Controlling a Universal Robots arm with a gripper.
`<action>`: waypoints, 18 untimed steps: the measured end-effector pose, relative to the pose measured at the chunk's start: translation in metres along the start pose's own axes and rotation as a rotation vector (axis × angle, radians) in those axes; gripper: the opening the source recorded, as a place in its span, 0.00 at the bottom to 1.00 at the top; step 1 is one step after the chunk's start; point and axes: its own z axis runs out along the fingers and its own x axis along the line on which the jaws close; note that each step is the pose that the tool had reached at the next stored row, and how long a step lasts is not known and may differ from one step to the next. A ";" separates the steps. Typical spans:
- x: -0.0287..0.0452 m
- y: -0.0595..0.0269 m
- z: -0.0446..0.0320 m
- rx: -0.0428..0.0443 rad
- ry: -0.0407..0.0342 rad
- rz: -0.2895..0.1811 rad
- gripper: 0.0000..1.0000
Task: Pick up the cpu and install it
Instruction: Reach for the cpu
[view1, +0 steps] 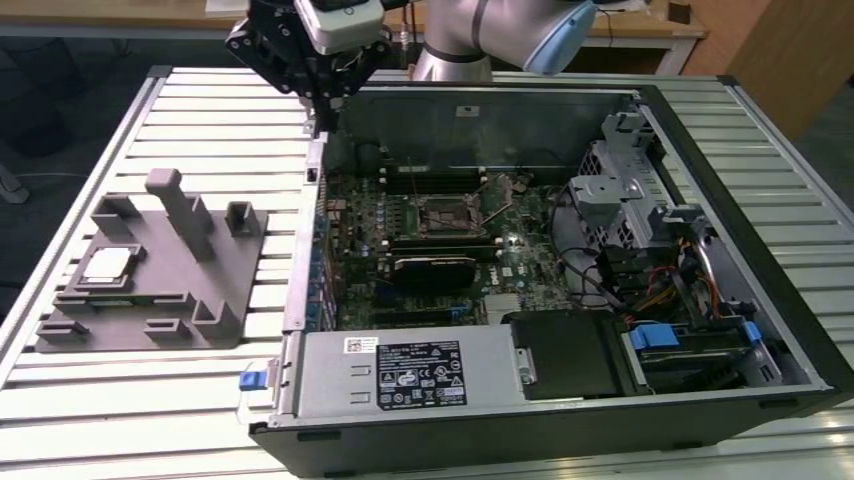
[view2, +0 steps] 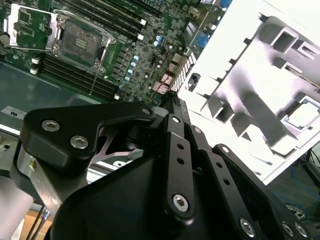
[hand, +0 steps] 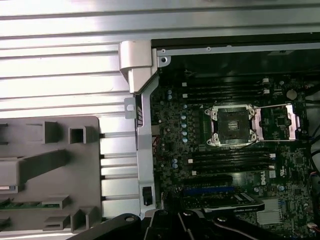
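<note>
**Item 1, gripper (view1: 323, 100).** You will find the black claw raised above the far corner of the computer case (view1: 747, 215), on the exterior view's left. Its jaws are pressed together on nothing. In the second wrist view the gripper (view2: 172, 100) tapers to one tip over the case edge.

**Item 2, cpu (view1: 110, 263).** You have the pale square chip lying flat in a recess of the grey tray (view1: 220, 295), well apart from the claw. In the second wrist view the cpu (view2: 303, 114) sits framed by the tray (view2: 250, 65) walls.

**Item 3, grey tray.** It rests on the slatted table (view1: 134, 400), just beside the case on the exterior view's left, with its posts upright.

**Item 4, socket (view1: 445, 212).** You see it mid-motherboard inside the open case. Both wrist views show the socket (view2: 80, 42) (hand: 234, 125) with its metal load plate (hand: 280, 122) swung open.
</note>
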 end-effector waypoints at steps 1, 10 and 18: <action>0.0015 -0.0001 0.0001 0.0001 0.0000 0.000 0.11; 0.0164 -0.0015 0.0032 0.0002 -0.0001 0.003 0.11; 0.0316 -0.0028 0.0063 0.0002 -0.0003 0.008 0.11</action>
